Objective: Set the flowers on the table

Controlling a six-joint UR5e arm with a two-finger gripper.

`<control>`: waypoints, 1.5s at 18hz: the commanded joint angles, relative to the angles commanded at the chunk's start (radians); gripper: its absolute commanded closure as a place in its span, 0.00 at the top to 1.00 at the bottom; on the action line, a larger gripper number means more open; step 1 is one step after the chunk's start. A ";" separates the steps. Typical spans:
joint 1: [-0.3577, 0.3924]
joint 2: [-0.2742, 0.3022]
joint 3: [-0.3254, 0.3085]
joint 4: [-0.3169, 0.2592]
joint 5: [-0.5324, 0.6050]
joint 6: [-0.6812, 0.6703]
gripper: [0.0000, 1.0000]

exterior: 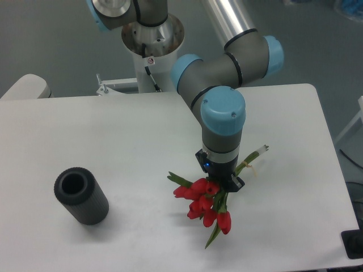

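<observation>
The flowers (205, 205), a small bunch of red tulips with green stems and leaves, are above the front right of the white table (113, 130). The heads point to the front and the stem ends (256, 154) point to the back right. My gripper (222, 182) points straight down over the middle of the stems. It appears shut on them, though the wrist hides most of the fingers. I cannot tell whether the bunch touches the tabletop.
A dark grey ribbed hollow cylinder (81, 196) stands upright at the front left of the table. The arm's base (152, 39) is at the back edge. The table's right edge and front edge are close to the flowers.
</observation>
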 joint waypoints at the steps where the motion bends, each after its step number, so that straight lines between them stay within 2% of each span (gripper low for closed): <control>1: 0.000 0.000 -0.002 0.000 0.000 0.000 0.27; 12: 0.003 0.011 -0.017 -0.015 -0.005 0.000 0.27; 15: 0.000 0.023 -0.026 -0.038 -0.006 0.000 0.26; 18: -0.003 0.060 -0.087 -0.034 -0.008 0.012 0.26; 22: 0.006 0.129 -0.214 -0.028 -0.008 0.228 0.26; 27: -0.026 0.236 -0.342 -0.025 -0.006 0.296 0.26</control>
